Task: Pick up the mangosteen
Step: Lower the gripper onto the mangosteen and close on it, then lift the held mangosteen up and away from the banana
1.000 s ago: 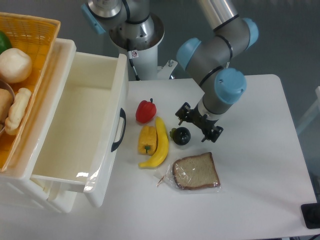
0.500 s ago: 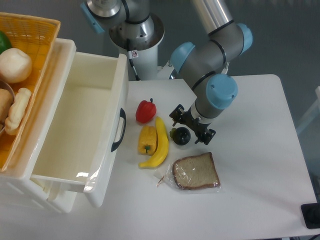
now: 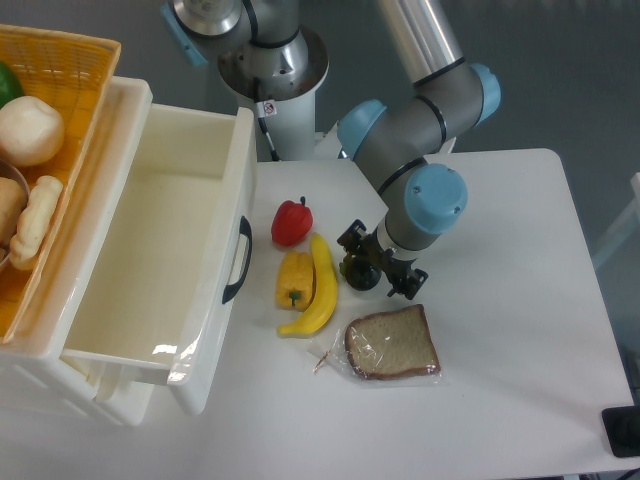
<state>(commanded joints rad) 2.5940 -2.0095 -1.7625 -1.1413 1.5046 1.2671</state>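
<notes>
Mangosteen (image 3: 360, 274) sits on the white table (image 3: 500, 380) near mid-scene, just right of the banana (image 3: 318, 290), only its far-right edge covered by the gripper (image 3: 378, 265). Most of its dark glossy body shows; it's round, so no long axis, and some of the green cap shows at its left.

Gripper's two black fingers stand either side of the fruit, one at its far-left, one at its near-right. Jaws look spread around it, w/ no sure contact visible.

Around it: banana runs far-to-near, curving, w/ a yellow pepper (image 3: 293, 280) touching its left side. Red pepper (image 3: 291, 222) lies just beyond those two, on the far-left of the mangosteen, apart from it. Bagged bread slice (image 3: 392, 343) lies near-right of the fruit, close to the near finger but not touching as far as can be seen. Arm's grey wrist w/ blue cap (image 3: 430, 198) hangs over the spot right of the fruit.

Left: open white drawer (image 3: 160, 250) w/ dark handle facing the fruit group. Yellow basket (image 3: 50, 150) w/ rolls at far left.
</notes>
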